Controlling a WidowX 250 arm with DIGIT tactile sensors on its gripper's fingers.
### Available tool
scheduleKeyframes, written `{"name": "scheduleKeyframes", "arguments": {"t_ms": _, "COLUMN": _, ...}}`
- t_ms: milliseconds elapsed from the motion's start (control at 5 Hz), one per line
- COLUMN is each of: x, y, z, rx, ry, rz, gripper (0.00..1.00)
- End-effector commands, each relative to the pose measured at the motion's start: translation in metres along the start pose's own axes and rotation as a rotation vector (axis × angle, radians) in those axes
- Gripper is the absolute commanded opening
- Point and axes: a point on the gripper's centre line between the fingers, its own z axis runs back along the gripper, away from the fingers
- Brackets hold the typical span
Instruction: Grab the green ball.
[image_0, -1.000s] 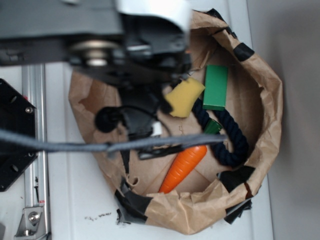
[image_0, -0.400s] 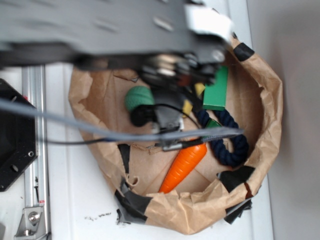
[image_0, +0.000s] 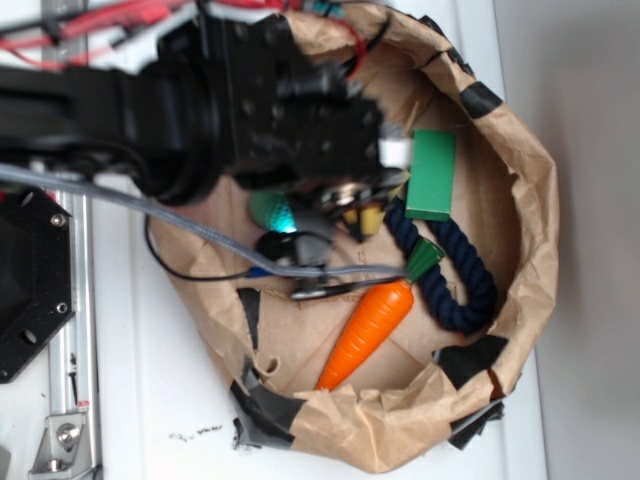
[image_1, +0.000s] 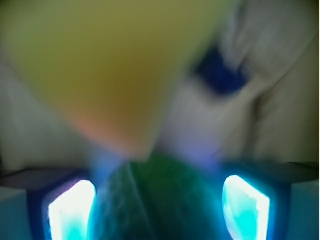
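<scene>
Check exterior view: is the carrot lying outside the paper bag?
No. The carrot lies inside the brown paper bag, next to the dark blue rope.

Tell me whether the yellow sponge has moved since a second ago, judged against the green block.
No. The yellow sponge is still beside the green block, mostly hidden under the claw; earlier it sat there in full view.

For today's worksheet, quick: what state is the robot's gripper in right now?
Gripper: open, fingers either side of the green ball, not visibly clamped.
</scene>
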Motion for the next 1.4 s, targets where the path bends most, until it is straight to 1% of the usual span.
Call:
{"name": "scheduleKeyframes", "arguments": {"t_ms": 0, "x": -0.025, "y": -0.008, "z": -0.002, "rx": 0.06, "ry": 0.102, "rz": -0.001, "gripper": 0.0}}
{"name": "scheduleKeyframes", "arguments": {"t_ms": 200, "x": -0.001, "y": -0.002, "z": 0.021, "rx": 0.107, "ry": 0.003, "rz": 0.031, "gripper": 0.0}}
{"name": "scheduleKeyframes", "arguments": {"t_ms": 400, "x": 0.024, "y": 0.006, "z": 0.075, "rx": 0.081, "ry": -0.157, "rz": 0.071, "gripper": 0.0}}
{"name": "scheduleKeyframes", "arguments": {"t_ms": 600, "x": 0.03, "y": 0.017, "z": 0.126, "rx": -0.089, "ry": -0.255, "rz": 0.063, "gripper": 0.0}}
{"name": "scheduleKeyframes", "arguments": {"t_ms": 800, "x": 0.019, "y": 0.017, "z": 0.145, "rx": -0.152, "ry": -0.334, "rz": 0.022, "gripper": 0.0}}
{"name": "scheduleKeyframes", "arguments": {"t_ms": 1000, "x": 0.007, "y": 0.012, "z": 0.149, "rx": -0.168, "ry": -0.382, "rz": 0.043, "gripper": 0.0}}
{"name": "scheduleKeyframes", "arguments": {"t_ms": 1200, "x": 0.001, "y": 0.01, "z": 0.141, "rx": -0.14, "ry": -0.375, "rz": 0.049, "gripper": 0.0}}
